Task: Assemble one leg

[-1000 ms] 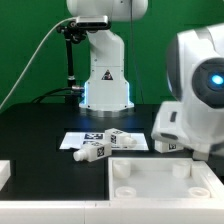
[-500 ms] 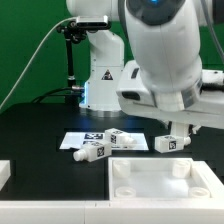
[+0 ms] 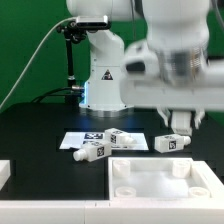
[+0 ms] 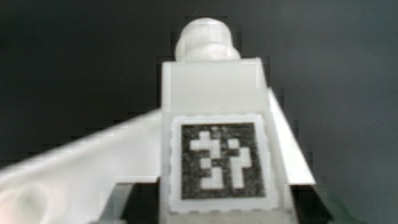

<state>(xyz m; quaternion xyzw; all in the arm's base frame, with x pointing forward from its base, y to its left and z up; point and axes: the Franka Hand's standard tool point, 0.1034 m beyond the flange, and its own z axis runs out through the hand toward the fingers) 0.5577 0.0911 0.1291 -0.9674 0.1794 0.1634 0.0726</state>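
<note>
table: black | marker board: flat, mid-table | first leg: on its side at board's front edge | second leg: just beside | third leg: toward exterior view's right | white panel: front

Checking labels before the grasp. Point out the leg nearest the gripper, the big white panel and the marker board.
leg [image 3: 170, 144], exterior view, tagged side face.
big white panel [image 3: 150, 186], exterior view, flat middle.
marker board [image 3: 75, 139], exterior view, bare white part beside its tag.
</note>
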